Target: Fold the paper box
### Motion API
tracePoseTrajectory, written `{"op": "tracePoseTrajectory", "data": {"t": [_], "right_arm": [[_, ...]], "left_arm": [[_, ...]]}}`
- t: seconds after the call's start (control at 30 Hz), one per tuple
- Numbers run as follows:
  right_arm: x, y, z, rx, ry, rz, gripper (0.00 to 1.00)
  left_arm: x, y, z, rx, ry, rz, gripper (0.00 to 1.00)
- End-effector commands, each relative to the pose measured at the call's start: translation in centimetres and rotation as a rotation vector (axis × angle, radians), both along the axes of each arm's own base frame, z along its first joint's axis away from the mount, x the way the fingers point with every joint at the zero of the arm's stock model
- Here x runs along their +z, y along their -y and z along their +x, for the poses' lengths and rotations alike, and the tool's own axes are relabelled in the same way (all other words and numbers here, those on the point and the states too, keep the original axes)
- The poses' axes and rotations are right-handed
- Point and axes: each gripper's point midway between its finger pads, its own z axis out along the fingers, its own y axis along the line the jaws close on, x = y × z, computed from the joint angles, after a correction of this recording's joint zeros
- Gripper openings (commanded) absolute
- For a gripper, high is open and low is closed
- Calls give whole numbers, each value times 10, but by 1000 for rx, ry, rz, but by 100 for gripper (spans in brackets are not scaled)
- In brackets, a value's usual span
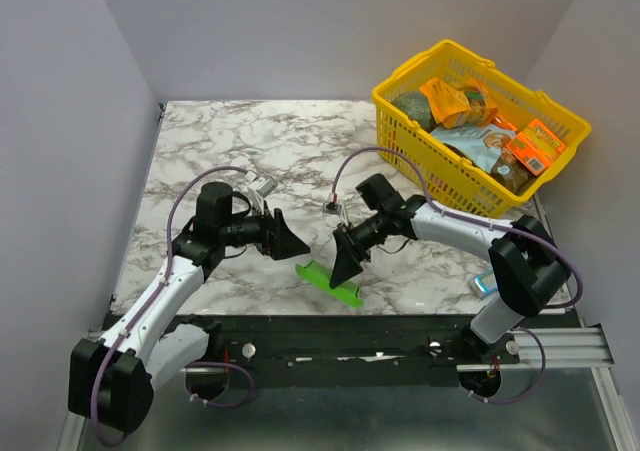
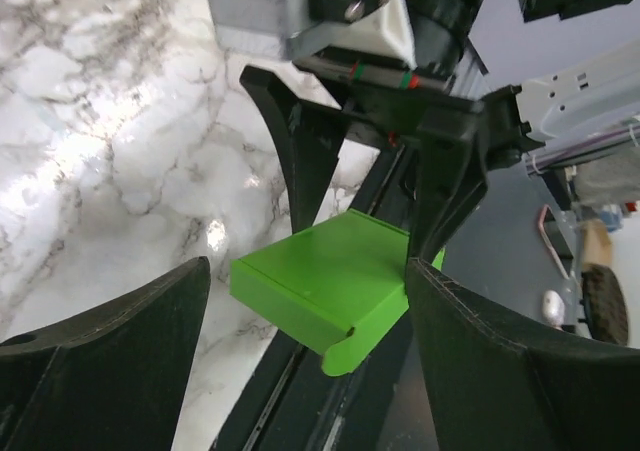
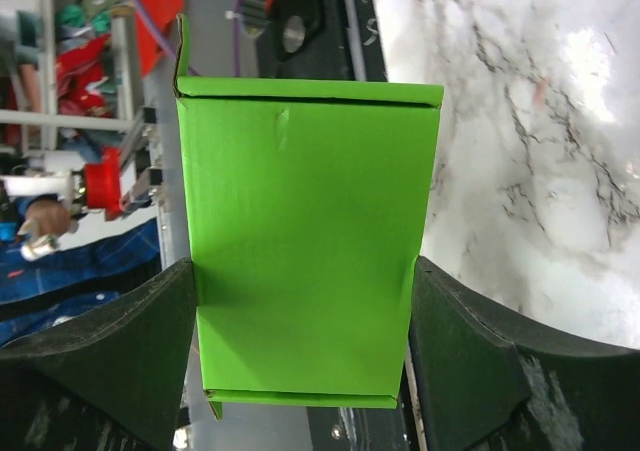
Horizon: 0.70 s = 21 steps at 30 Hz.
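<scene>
1. Paper box [image 1: 331,282]: bright green card, opened out into a box with depth, found at the near edge of the worktop [image 1: 250,141], between the two arms. Small tab seen standing out at one end (other flaps not distinguishable).
2. Right claw [image 1: 347,269]: clamped across the width of the box, one finger against each long edge, as confirmed from the right wrist view. Lifted clear of the worktop.
3. Left claw [image 1: 295,243]: spread wide, holding nothing, pointed at the box from just beside it, not touching.
4. Yellow basket [image 1: 425,156] of packets at the far right corner: well apart from the box, no part in the work.
5. Step in hand, as judged: box steadied by the right claw so that the left can work the exposed end. Folding appears partly done, end tab not yet tucked.
6. Next move, as judged: calls for advancing the left claw onto the free end or tab and pressing it along its crease without crushing the thin card. Right grip needed firm enough to stop the box swivelling, yet light enough to avoid buckling the panel.
</scene>
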Motion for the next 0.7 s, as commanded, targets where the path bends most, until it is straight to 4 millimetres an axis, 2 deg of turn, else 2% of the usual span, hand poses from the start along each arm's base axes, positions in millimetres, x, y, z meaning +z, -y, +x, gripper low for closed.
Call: {"op": "tracePoseTrajectory", "data": {"t": [0.0,0.17,0.33,0.47,0.67], "right_arm": [[22,1,3,55,-42,129,47],[25,7,10,38,-64,150,47],[23,10,18,16,-68,148,47],[22,12,19,11,-75,148,47],[20,12,20,6,-79,140,47]], "left_arm": [[-2,8,-16,-116,-61,-62,84],[-2,13,-24,-163,-102,-84,77],[1,16,-31,-189,-98,-97,77],[-4,19,-38,-208,-129,-99,63],[-12,24,-43,-220,-153,-83,48]]}}
